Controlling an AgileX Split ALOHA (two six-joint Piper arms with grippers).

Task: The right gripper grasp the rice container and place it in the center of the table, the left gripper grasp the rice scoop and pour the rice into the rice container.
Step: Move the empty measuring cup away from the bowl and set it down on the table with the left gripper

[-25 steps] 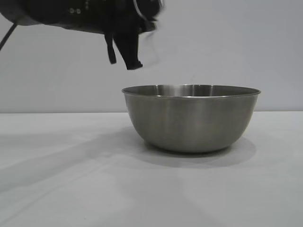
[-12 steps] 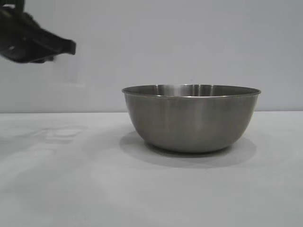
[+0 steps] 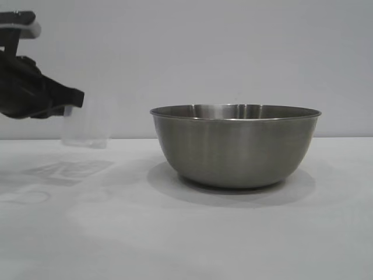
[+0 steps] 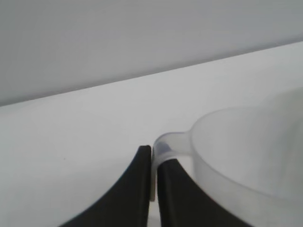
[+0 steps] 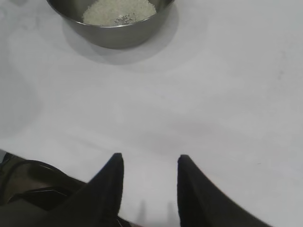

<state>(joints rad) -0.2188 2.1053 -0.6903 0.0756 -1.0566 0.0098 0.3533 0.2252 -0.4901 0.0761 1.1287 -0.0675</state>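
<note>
The rice container (image 3: pixel 235 146) stood mid-tabletop (image 3: pixel 186 233) with rice (image 5: pixel 118 10) heaped inside, so the pour looked done. The rice scoop (image 3: pixel 86 125), seemingly empty, hung upright low at the left, handle pinched in the left claw (image 4: pixel 152 177). The right claw (image 5: pixel 149 172) waited apart, holding nothing.

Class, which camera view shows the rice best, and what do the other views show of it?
The right wrist view: it looks down into the rice container, where the rice lies in a pale heap. The exterior view sees only the container's outer wall, which hides the grains. The left wrist view shows no rice, only the rice scoop.
</note>
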